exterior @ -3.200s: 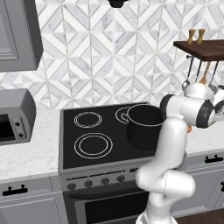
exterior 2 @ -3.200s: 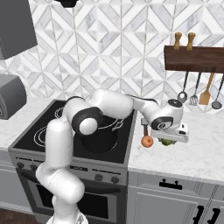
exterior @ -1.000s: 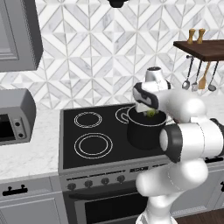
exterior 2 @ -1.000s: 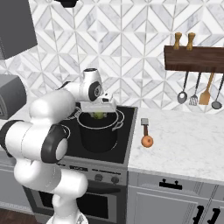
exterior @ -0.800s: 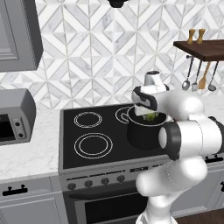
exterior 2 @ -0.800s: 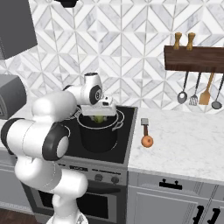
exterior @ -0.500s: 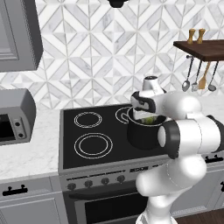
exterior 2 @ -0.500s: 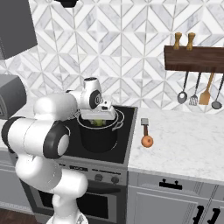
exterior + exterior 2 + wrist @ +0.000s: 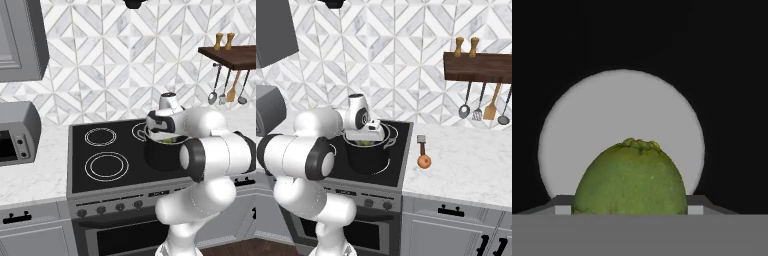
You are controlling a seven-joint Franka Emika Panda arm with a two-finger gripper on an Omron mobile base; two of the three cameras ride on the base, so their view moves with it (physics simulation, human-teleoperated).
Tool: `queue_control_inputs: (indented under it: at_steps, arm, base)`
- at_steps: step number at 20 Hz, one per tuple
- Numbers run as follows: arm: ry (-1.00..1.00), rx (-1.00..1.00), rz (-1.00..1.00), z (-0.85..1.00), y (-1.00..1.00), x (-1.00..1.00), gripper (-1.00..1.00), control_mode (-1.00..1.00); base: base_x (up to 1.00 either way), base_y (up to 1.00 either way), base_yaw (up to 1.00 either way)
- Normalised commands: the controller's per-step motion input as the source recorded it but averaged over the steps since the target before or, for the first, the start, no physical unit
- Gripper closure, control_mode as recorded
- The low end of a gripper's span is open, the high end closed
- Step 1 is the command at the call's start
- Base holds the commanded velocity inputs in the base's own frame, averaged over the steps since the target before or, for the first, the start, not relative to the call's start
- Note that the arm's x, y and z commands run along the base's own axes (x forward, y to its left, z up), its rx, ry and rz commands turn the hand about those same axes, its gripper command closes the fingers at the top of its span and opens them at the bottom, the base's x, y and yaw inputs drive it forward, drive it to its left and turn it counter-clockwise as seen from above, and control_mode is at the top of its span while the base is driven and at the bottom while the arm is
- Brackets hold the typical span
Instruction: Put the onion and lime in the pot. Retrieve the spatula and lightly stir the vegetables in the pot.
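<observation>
**Lime held over the pot mouth**

Gripper [image 9: 367, 141] hangs at the mouth of the pot [image 9: 369, 156], pointing down into it. The lime [image 9: 630, 179] sits between the fingers; in the hand view it lies close under the camera, stem end up, with the pale round pot floor directly beyond it and dark walls all round. Gripper is closed on the lime.

From the left base view, the gripper [image 9: 167, 137] is just above the pot [image 9: 162, 154] rim, and a sliver of green lime [image 9: 168, 140] shows under the hand. From the right base view, the lime [image 9: 364, 143] peeks out below the hand, level with the rim.

The pot stands on the stove [image 9: 397, 150], on a burner directly beneath the gripper.

The onion [image 9: 424, 161] lies on the desk [image 9: 466, 160], well apart from the gripper, off to the side past the stove edge. The spatula [image 9: 421, 143] lies there too, its handle end just beside the onion; whether they touch, I cannot tell.

Utensils [image 9: 483, 105] hang under a shelf [image 9: 478, 66] on the wall, far beyond the gripper.
</observation>
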Motion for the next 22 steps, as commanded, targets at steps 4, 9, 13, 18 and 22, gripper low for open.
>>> queue_control_inputs:
  at_steps: [4,9,13,18,22]
  arm:
    - [-0.03,0.0,-0.02,0.47,-0.07,-0.04,-1.0,-1.0]
    - [0.0,0.0,0.0,0.56,0.0,0.0,-1.0,-1.0]
    - [-0.06,0.0,0.0,0.73,-0.11,-0.2,-1.0,-1.0]
    - [-0.11,0.01,-0.06,0.61,-0.85,-0.7,-1.0,-1.0]
    - [-0.01,0.06,-0.03,0.11,-1.0,-0.42,-1.0,-1.0]
  base:
    - [0.0,0.0,0.0]
    - [0.0,0.0,0.0]
    - [0.0,0.0,0.0]
    - [0.0,0.0,0.0]
    - [0.0,0.0,0.0]
